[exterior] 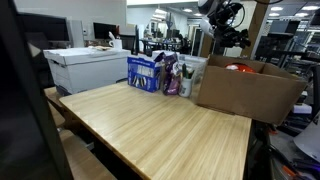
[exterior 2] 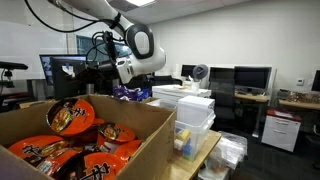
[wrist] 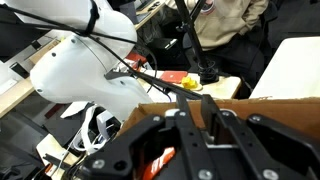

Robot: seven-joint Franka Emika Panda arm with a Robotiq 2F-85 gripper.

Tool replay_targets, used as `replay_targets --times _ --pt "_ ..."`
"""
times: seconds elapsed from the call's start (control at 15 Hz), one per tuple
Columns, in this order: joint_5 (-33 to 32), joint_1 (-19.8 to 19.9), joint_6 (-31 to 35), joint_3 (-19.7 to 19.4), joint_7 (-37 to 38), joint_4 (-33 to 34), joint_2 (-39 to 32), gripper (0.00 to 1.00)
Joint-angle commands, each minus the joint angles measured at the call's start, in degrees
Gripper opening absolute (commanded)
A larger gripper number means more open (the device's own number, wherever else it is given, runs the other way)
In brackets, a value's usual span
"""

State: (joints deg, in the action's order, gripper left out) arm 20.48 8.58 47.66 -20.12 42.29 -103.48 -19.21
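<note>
Gripper (wrist: 192, 118) above box (exterior: 245, 90), right of frame; open or closed, cannot tell. Noodle bowls (exterior 2: 72, 115) piled in box, lower left. Likely light, thin crushable walls, slick film lids. Best hold: across rim, opposite sides, gentle squeeze.

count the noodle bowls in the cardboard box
About 6 noodle bowls show in the cardboard box in an exterior view. More may be hidden underneath.
</note>
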Motion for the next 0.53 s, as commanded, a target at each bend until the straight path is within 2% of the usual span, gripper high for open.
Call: replay_targets --times 0.0,0.07,0.2,0.47 --pt "-3.60 0.78 4.77 -1.09 2.51 -4.00 5.61 0.03" --pt "-5.35 0.97 7.45 -1.38 2.64 -4.52 6.56 0.24" --pt "-9.37 1.53 11.81 -1.46 1.68 -5.31 7.67 0.29" --pt "-13.47 2.78 22.66 -1.53 2.19 -8.55 10.49 0.51"
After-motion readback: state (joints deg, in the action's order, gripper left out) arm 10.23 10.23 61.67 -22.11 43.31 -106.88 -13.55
